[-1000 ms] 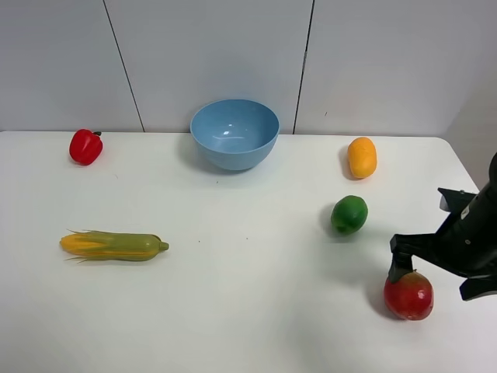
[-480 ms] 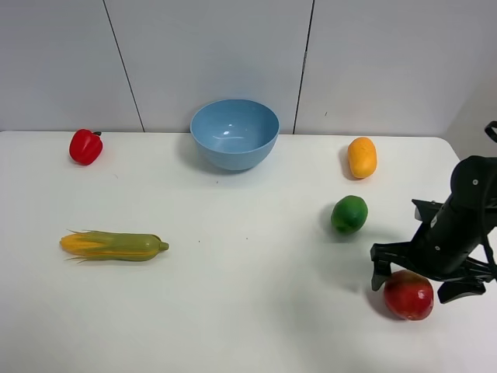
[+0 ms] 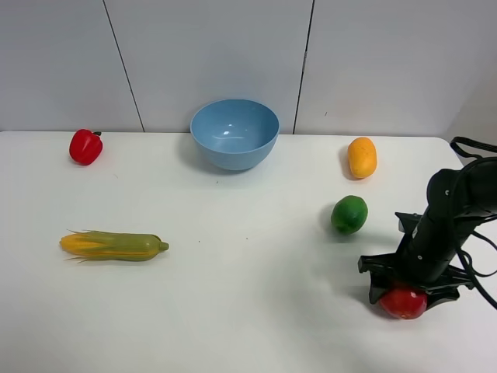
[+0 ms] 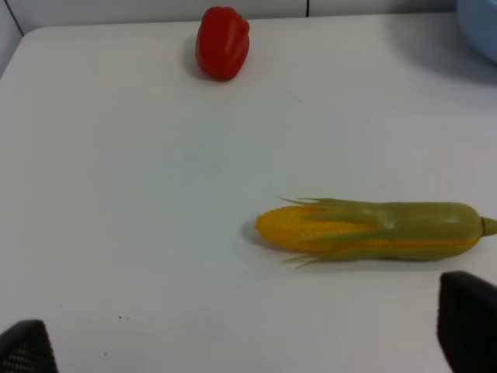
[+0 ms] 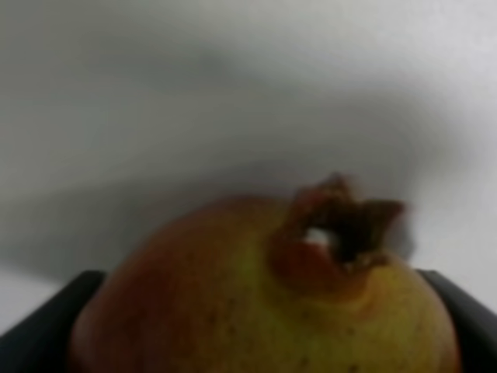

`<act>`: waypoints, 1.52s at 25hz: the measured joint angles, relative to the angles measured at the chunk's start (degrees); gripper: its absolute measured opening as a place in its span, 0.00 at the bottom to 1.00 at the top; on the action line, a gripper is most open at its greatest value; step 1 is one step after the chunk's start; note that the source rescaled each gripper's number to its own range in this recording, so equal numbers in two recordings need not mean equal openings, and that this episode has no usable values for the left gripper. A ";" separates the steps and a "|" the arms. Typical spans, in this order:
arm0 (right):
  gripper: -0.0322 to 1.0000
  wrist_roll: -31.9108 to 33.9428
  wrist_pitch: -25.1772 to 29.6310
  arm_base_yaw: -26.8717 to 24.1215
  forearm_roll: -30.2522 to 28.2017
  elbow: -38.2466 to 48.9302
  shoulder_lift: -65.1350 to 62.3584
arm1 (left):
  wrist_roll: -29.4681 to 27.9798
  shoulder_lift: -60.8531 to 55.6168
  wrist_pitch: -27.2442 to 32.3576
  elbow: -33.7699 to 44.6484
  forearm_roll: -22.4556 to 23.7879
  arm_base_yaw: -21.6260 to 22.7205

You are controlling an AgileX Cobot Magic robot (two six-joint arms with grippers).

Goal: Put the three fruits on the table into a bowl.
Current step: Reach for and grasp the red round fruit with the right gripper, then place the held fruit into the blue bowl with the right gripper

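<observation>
Three fruits, one bowl [image 3: 234,134] and two other items lie on the white counter [image 3: 233,311]. All positions are given from the bowl, nearest the front edge first.

1. Pomegranate [image 3: 403,302]: red with a yellowish blush, crown end showing in the right wrist view. It sits far forward of the bowl and well out on the right arm's side, the nearest item to the counter's front edge. The right pincer [image 3: 404,294] is lowered over it and clasps it, one dark finger against each flank. Whether the fruit is clear of the counter cannot be told.
2. Left pincer [image 4: 247,342]: jaws spread wide, nothing between them. It hangs high and well short of the corn cob.
3. Corn cob [image 3: 114,245]: yellow-green, lying flat, forward of the bowl on the left arm's side.
4. Lime-like fruit [image 3: 349,214]: glossy green, forward of the bowl on the right arm's side, between pomegranate and mango.
5. Mango [image 3: 362,157]: orange-yellow, oblong, nearly level with the bowl on the right arm's side.
6. Bell pepper [image 3: 85,147]: small, red, level with the bowl on the left arm's side.
7. Bowl: light blue, deep, upright, at the back edge by the wall. No fruit is inside.
</observation>
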 joint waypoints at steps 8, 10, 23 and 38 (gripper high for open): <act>0.28 -2.11 -0.07 0.00 -0.05 0.05 -4.68 | 0.00 0.00 0.00 0.00 0.00 0.00; 0.28 -2.61 0.37 0.00 -0.05 0.05 -7.12 | 0.00 0.00 0.00 0.00 0.00 0.00; 0.28 -3.38 7.66 0.00 1.64 0.10 -31.96 | 0.00 0.00 0.00 0.00 0.00 0.00; 0.28 -12.22 -1.87 3.99 1.98 -10.02 -38.33 | 0.00 0.00 0.00 0.00 0.00 0.00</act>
